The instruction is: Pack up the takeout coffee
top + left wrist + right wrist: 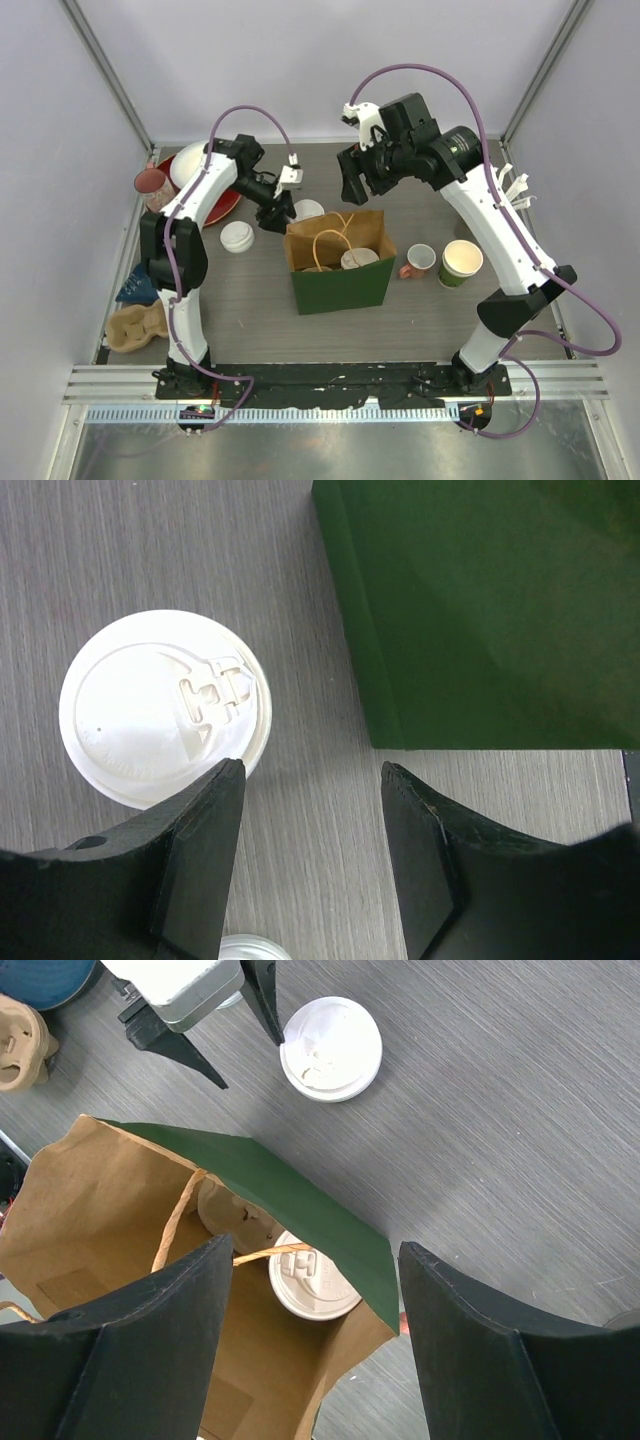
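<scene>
One takeout coffee cup with a white lid (pixel 358 258) stands inside the open green paper bag (pixel 340 285); it also shows in the right wrist view (pixel 313 1278) beneath a bag handle. The second lidded cup (pixel 308 210) stands on the table behind the bag, and shows in the left wrist view (pixel 165 708) and the right wrist view (pixel 331 1048). My left gripper (pixel 283 218) is open and empty, pointing down just beside that cup, with its left finger (pixel 190 850) at the lid's rim. My right gripper (pixel 352 188) is open and empty, above the bag's back edge (pixel 280 1200).
A white round lid (pixel 237 236) lies left of the bag. A pink-handled mug (pixel 420 260) and a lidless green cup (pixel 461 262) stand right of it. A red plate (pixel 222 205), a white bowl (pixel 188 163), a pink cup (pixel 152 185) and a cardboard carrier (pixel 135 328) sit at the left.
</scene>
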Robot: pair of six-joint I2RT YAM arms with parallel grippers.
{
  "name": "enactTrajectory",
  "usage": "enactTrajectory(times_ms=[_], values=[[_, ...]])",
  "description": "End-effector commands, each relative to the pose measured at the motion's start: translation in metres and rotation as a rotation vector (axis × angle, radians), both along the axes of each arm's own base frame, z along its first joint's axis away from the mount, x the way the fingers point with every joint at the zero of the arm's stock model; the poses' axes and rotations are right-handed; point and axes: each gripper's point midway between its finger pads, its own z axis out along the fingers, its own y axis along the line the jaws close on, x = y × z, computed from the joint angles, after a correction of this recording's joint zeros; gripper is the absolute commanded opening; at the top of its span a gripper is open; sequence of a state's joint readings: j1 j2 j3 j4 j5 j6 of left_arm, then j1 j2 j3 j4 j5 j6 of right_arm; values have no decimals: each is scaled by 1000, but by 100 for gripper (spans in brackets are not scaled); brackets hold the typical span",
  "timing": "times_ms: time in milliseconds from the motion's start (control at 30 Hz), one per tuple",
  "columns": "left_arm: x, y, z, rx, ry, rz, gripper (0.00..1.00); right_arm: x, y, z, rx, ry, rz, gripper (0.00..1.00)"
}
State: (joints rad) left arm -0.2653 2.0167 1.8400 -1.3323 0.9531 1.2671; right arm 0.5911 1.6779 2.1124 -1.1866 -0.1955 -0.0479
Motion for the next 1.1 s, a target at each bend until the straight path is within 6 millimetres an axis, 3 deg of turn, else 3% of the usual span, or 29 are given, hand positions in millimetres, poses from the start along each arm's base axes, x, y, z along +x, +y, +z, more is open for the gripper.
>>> enactTrajectory(times_ms=[0, 200, 367, 567, 867, 1067], values=[[0, -13, 9, -18, -12, -16, 61, -1, -10, 15, 16, -42, -16, 72], [4, -20, 2, -11, -30, -36, 60, -3, -13, 11, 19, -32, -26, 72], [19, -24, -4, 22, -92, -39, 58, -6, -15, 13, 25, -31, -26, 72], [18, -29, -3, 36, -133, -62, 54, -8, -18, 8, 23, -18, -28, 72], [20, -29, 15, 37, -233, -86, 54, -7, -17, 5, 33, -8, -21, 72], [35, -22, -1, 106, -239, -59, 52, -8, -19, 4, 40, -1, -20, 72]])
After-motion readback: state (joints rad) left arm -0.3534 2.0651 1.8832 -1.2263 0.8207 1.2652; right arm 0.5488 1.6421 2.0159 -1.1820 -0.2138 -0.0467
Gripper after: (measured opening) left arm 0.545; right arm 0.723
